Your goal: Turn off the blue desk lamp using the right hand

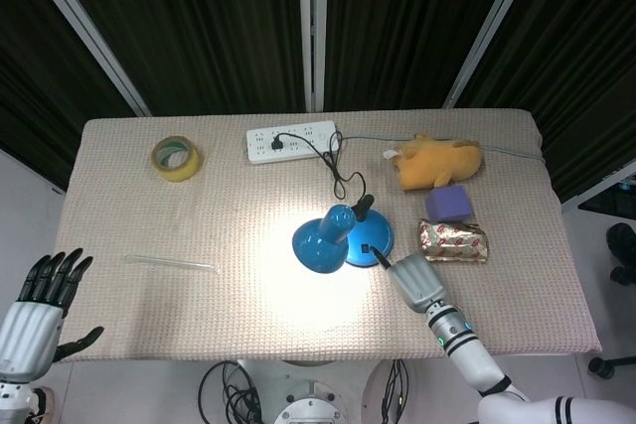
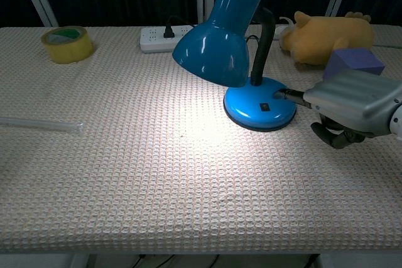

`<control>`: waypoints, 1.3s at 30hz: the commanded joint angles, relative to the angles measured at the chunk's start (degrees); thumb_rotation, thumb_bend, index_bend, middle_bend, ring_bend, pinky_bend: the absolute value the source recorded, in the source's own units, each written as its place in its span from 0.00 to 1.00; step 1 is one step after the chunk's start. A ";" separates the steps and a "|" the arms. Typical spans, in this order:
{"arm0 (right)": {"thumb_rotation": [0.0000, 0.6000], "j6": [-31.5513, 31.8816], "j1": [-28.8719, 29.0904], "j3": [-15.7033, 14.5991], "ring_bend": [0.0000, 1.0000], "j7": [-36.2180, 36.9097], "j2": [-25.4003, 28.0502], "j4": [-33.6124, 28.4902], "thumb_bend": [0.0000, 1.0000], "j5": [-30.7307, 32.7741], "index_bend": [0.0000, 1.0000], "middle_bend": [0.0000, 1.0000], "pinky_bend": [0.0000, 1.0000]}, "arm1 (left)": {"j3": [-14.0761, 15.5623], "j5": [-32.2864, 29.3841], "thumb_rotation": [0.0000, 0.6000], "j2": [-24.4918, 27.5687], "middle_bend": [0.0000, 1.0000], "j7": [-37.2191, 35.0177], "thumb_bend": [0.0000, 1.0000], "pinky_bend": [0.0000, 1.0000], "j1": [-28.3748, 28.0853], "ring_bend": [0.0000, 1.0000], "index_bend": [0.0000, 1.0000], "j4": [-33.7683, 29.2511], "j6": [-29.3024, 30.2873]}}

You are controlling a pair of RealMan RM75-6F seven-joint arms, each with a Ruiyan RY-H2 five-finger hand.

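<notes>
The blue desk lamp [image 1: 343, 237] stands mid-table and is lit, throwing a bright patch on the cloth in front of it. In the chest view its shade [image 2: 217, 45] leans left over the round base [image 2: 260, 106], which carries a small black switch [image 2: 264, 106]. My right hand [image 2: 352, 108] lies just right of the base, one dark fingertip [image 2: 281, 93] stretched onto the base's right side close to the switch, the other fingers curled under. It holds nothing. In the head view the right hand [image 1: 417, 280] shows below and right of the base. My left hand [image 1: 40, 305] hangs off the table's front left corner, fingers apart.
A yellow tape roll [image 1: 175, 158] and a white power strip [image 1: 291, 142] with the lamp's cord lie at the back. A yellow plush toy [image 1: 437, 162], a purple block [image 1: 448, 204] and a foil packet [image 1: 454, 242] sit right of the lamp. A clear tube [image 1: 169, 263] lies front left.
</notes>
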 commanded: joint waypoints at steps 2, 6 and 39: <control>1.00 0.19 2.30 -0.21 0.94 -1.70 -1.99 1.75 0.60 3.69 0.00 1.00 0.91 | -0.05 -0.23 1.00 0.15 0.00 -0.13 0.08 0.00 -0.05 0.00 0.04 -0.02 -0.18; 1.00 0.45 3.72 -0.58 0.94 -1.99 -2.94 2.60 0.60 5.75 0.00 1.00 0.91 | -0.18 -0.37 1.00 0.35 0.00 -0.12 0.08 0.00 -0.16 0.00 0.04 -0.13 -0.32; 1.00 22.80 -3.86 -13.08 0.82 14.63 10.75 -4.21 0.53 -16.56 0.00 0.88 0.83 | -0.45 -1.07 1.00 0.83 0.00 -2.49 0.08 0.00 0.30 0.00 0.04 0.95 0.53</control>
